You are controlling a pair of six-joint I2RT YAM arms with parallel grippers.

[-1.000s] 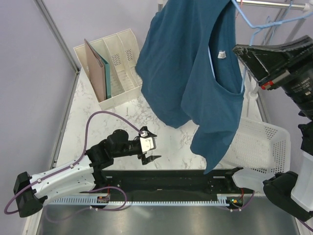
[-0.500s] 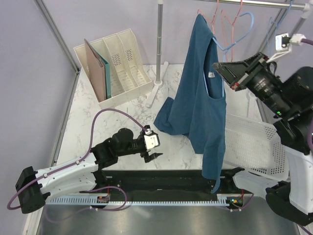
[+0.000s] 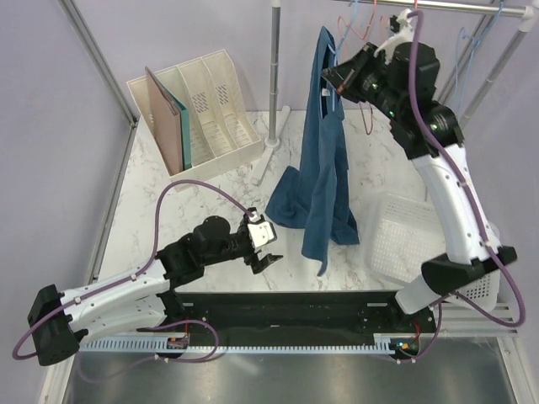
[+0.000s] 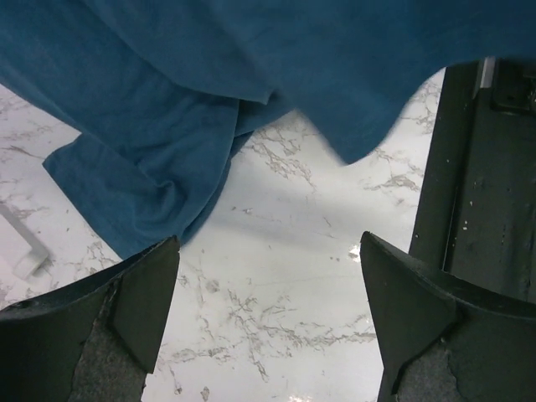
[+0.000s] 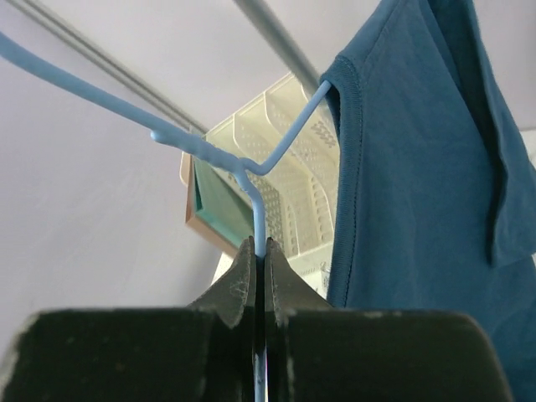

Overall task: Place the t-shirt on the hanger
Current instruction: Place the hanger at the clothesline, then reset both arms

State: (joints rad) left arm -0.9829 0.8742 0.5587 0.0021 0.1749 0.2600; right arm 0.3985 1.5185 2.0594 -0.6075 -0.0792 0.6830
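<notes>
I hold the rig with the right gripper (image 5: 258, 244) raised near the rail (image 3: 455, 7), its fingers pinched shut on the thin stem of the hanger (image 5: 259, 205). The t-shirt (image 3: 327, 168) hangs from it in a long, narrow fall.

The risk, as I judge it, is a slide. In the right wrist view one arm of the wire runs into the garment while the other arm stands bare, so the shirt seems carried on one side only. A tilt or a quick swing could let it slip off. The wire is also slim and could twist in the pinch.

The cloth starts just beside the right gripper, at the upper right of its view. Its lowest folds appear to rest on the worktop (image 3: 168, 210), next to a white basket (image 3: 404, 236). The left gripper (image 4: 268, 243) waits low over the marble with its fingers spread wide and holding nothing. The shirt's bunched lower edge lies near and ahead of it, not touching.
</notes>
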